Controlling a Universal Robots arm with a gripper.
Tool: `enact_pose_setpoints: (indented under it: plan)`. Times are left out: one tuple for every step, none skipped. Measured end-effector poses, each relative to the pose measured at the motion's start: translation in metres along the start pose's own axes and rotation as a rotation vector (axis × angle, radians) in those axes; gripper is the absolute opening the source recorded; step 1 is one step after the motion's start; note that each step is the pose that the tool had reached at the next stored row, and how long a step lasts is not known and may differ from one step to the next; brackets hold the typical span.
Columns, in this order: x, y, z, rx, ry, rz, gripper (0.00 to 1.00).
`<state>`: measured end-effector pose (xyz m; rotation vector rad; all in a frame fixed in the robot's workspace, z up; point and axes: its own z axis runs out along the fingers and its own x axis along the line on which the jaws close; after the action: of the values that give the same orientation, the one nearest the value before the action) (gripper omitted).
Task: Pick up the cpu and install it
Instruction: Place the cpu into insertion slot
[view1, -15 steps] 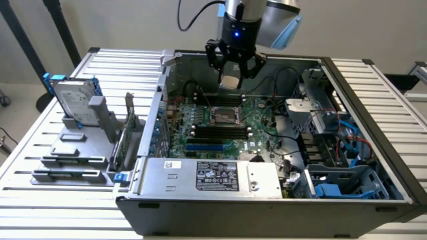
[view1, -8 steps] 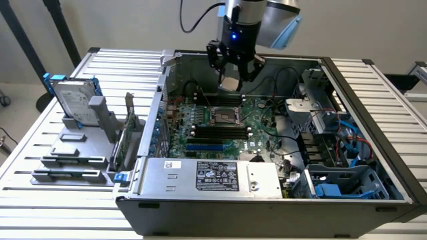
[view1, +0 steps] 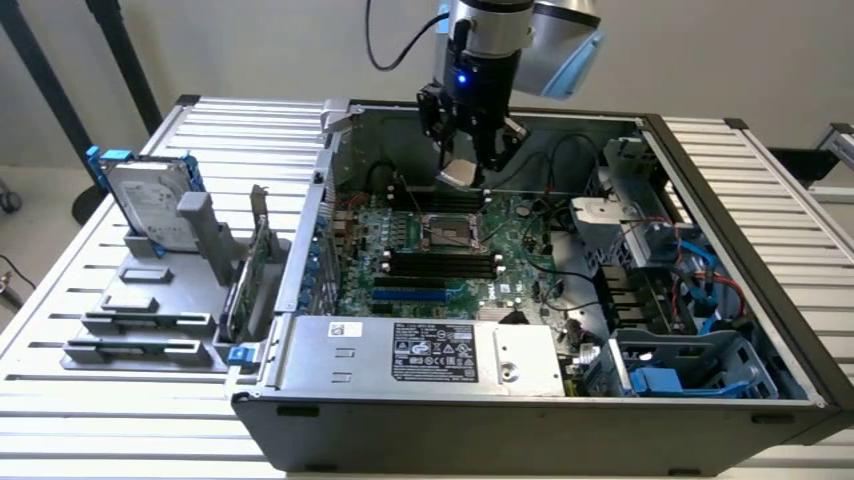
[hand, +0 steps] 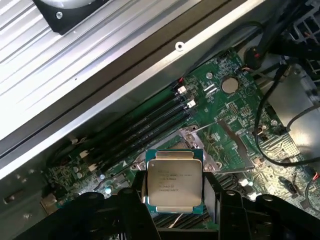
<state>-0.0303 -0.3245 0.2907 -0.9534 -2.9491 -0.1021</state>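
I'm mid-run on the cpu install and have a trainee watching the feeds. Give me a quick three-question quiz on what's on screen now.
1. True or false: the gripper is shut on the cpu.
2. Where is the cpu? A) seated in the socket; B) held above the motherboard inside the case; C) lying on the table outside.
3. Fill in: the hard drive stands on edge in the grey holder outside the case, on the exterior view's ____.

Key: 1 true; 2 B; 3 left.
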Motion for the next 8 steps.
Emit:
enact_pose_setpoints:
  plan:
    - [-0.0001, -0.0001, 0.0008, -0.0009, -0.0010, 0.018, 0.55]
    - [-0.0001, -0.0001, 0.0017, -0.0021, -0.0018, 0.036, 0.55]
    - [-0.0001, -0.0002, 0.0025, -0.0030, -0.0027, 0.054, 0.55]
    - [-0.0002, -0.0002, 0.0035, -0.0042, -0.0036, 0.072, 0.55]
    - [-0.0003, -0.0003, 0.0044, -0.0052, -0.0045, 0.090, 0.55]
    - [-0.0003, -0.0003, 0.0054, -0.0063, -0.0055, 0.109, 0.55]
    - [-0.0004, -0.0003, 0.0064, -0.0074, -0.0064, 0.127, 0.55]
    - [-0.0004, -0.0004, 0.0074, -0.0084, -0.0073, 0.145, 0.55]
